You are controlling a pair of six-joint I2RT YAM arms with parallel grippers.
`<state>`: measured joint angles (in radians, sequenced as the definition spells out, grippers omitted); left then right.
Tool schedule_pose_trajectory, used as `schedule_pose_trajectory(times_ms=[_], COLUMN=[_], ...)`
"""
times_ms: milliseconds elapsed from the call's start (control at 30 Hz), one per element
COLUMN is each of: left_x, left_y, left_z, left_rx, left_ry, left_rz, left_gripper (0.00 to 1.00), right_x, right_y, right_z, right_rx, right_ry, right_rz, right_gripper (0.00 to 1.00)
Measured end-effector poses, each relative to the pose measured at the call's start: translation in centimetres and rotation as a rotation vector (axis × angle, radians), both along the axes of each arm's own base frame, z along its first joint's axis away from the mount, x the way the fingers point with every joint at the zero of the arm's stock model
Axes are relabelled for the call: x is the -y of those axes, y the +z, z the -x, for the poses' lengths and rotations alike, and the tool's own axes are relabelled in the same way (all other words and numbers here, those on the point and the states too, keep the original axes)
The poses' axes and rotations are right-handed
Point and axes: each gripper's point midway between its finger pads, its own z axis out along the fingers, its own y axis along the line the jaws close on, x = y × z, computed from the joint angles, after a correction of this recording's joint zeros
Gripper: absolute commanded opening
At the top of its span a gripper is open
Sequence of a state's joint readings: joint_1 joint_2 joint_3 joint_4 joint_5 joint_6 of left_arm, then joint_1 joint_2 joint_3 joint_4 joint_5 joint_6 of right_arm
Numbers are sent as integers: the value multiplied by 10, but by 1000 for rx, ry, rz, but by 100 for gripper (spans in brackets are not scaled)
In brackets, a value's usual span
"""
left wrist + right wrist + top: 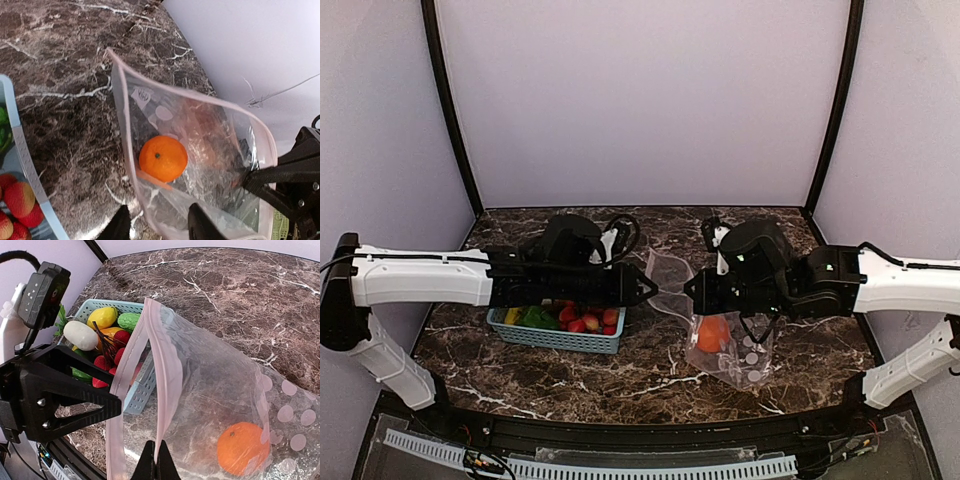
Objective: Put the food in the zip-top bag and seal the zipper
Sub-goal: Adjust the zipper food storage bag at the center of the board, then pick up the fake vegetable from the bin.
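**Occluded and cropped items**
In the top view, the left arm (470,277) covers the far side of the basket (556,341). The left jaws and right jaws mask the mouth of the zip-top bag (748,362), and the zipper is too thin to trace. Each wrist view crops its own jaws at the bottom edge.

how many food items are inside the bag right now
1: the orange lies low inside the zip-top bag; folds in the plastic could hide something small.
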<state>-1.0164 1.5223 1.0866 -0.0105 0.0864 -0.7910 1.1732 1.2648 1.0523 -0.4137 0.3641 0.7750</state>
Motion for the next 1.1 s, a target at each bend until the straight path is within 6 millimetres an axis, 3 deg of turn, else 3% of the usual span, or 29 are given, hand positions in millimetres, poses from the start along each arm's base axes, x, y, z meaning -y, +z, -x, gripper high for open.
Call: schedule_pose_trajectory(times_ms=[200, 400, 533, 667, 833, 1100], left_x=[-43, -126, -188, -227, -252, -268], left_y=[6, 29, 14, -19, -57, -78], left_z=[2, -21, -37, -45, -43, -47], left_rx=[28, 78, 61, -6, -99, -146], left_ry=[59, 246, 402, 512, 587, 668], left_rz=[-60, -49, -69, -111, -146, -144], left_gripper=[72, 90, 96, 98, 99, 92], right_x=[0, 1, 1, 1, 1, 1], right_y=[-1, -1, -1, -1, -1, -1], right_z=[0, 0, 0, 0, 0, 0], right_rx=[-1, 1, 4, 4, 4, 4], right_ry=[-1, -2, 1, 2, 2, 2], right_rz=[3, 4, 8, 9, 10, 9], right_gripper=[0, 0, 0, 0, 0, 0])
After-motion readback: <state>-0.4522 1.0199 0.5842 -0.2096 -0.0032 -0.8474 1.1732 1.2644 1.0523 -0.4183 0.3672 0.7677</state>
